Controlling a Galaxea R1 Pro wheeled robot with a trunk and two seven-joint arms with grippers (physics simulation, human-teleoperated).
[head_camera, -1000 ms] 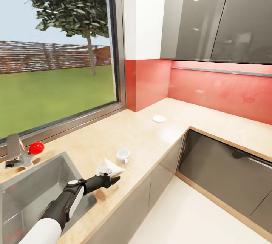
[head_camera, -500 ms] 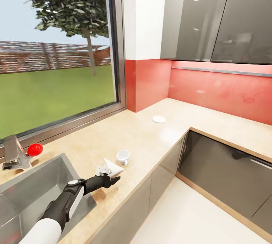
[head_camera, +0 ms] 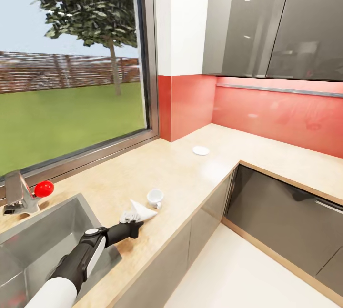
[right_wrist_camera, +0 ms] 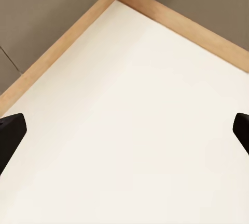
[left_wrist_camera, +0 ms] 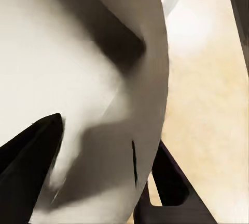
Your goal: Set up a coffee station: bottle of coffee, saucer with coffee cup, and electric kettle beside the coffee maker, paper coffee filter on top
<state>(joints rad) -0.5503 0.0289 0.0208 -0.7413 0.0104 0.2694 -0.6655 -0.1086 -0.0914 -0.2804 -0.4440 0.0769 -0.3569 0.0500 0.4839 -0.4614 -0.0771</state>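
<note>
1. Paper coffee filter lies on the light-wood worktop just beside the steel sink, with the coffee cup close by and the saucer well apart, nearer the corner.
2. Since a second ago the left gripper has drawn back slightly: its dark fingertips, then showing past the paper's edge, are now tucked against it.
3. That suggests the grasp on the filter is being closed, ready for a lift.
4. In the left wrist view the white paper sits between the dark fingers, which look clamped on it.
5. The right gripper hangs spread wide above the pale floor.
</note>
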